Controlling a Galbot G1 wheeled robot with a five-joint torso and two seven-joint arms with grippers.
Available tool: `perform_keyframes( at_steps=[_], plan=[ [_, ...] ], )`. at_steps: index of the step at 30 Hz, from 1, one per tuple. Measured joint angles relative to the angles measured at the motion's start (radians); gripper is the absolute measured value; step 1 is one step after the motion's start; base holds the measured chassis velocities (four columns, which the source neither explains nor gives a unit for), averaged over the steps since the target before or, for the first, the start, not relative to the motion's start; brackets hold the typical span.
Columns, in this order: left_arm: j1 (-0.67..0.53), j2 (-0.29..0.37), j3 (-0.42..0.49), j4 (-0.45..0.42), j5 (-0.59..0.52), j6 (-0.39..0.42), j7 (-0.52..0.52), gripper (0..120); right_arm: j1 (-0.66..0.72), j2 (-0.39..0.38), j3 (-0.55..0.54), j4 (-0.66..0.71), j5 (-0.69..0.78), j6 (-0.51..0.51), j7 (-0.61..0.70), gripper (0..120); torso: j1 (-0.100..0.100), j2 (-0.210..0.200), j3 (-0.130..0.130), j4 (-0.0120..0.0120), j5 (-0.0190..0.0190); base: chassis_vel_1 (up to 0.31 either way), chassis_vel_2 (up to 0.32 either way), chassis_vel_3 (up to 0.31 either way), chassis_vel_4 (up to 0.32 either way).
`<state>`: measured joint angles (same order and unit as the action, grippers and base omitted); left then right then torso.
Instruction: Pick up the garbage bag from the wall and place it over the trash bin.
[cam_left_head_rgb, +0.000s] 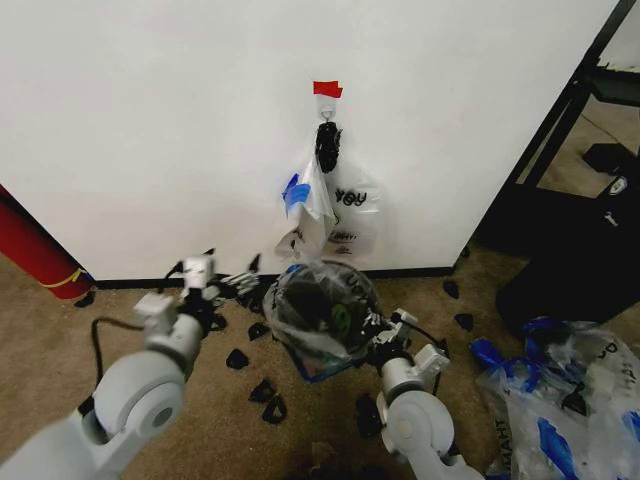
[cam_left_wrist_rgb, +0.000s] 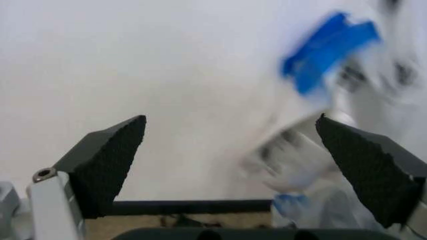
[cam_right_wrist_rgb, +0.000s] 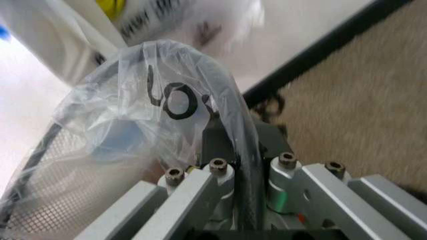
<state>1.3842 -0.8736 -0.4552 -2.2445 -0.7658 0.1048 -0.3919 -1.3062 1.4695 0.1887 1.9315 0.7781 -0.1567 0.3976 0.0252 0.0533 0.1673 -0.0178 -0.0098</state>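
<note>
High in the middle of the head view, the white wall (cam_left_head_rgb: 170, 120) carries a red tape piece (cam_left_head_rgb: 327, 89) with a small hook (cam_left_head_rgb: 326, 117) just under it. From that hook hangs the garbage bag (cam_left_head_rgb: 305, 205), a thin whitish sack with a blue patch, sharing the hook with a whiter bag (cam_left_head_rgb: 352, 212) printed "YOU" just to its right. Both hang limp, and what either holds cannot be told.

Below them, at the centre of the frame, the trash bin (cam_left_head_rgb: 322, 310) stands on the brown carpet (cam_left_head_rgb: 60, 330) near the black baseboard. It is a dark mesh bin already draped with a clear plastic liner (cam_left_head_rgb: 305, 335) (black lettering shows on it in the right wrist view), and something dark and green lies inside.

The right gripper (cam_left_head_rgb: 383, 335) is at the bin's right edge; in the right wrist view its jaws are closed on the black rim (cam_right_wrist_rgb: 233, 130) with the liner caught over it.

The left gripper (cam_left_wrist_rgb: 230, 170) is at the lower left of the head view, pointing at the wall. Its two black fingers (cam_left_wrist_rgb: 107, 160) stand wide apart with nothing between them, the garbage bag blurred beyond.

A heap of clear-and-blue bags (cam_left_head_rgb: 560, 385) lies at the lower right, a red cylinder (cam_left_head_rgb: 35, 250) at the left edge.
</note>
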Motion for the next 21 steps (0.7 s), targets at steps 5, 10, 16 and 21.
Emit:
perform_keyframes(
  at_steps=[5,10,16,21],
  plan=[
    [0.096,-0.060,-0.067,-0.030,0.045,-0.021,0.005,100,0.013,-0.001,-0.010,-0.025,0.002,-0.018,0.004,5,0.000,0.000,0.000,-0.0001,-0.0001,0.000,0.000,0.000,0.000],
    [0.145,-0.101,-0.076,-0.064,0.087,-0.020,0.006,100,0.014,-0.013,-0.015,-0.037,-0.012,-0.035,0.001,25,0.000,0.000,0.000,-0.0004,0.0000,0.000,0.000,0.000,0.000],
    [0.116,-0.148,-0.068,-0.087,0.029,0.043,-0.002,100,0.006,-0.014,-0.018,-0.049,-0.036,-0.042,-0.003,43,0.000,0.000,0.000,-0.0006,-0.0002,0.000,0.000,0.000,0.000],
    [0.135,-0.151,-0.046,-0.095,0.073,0.049,-0.001,100,-0.004,-0.028,-0.017,-0.048,-0.058,-0.042,-0.022,61,0.000,0.000,0.000,-0.0003,-0.0001,0.000,0.000,0.000,0.000]
  ],
)
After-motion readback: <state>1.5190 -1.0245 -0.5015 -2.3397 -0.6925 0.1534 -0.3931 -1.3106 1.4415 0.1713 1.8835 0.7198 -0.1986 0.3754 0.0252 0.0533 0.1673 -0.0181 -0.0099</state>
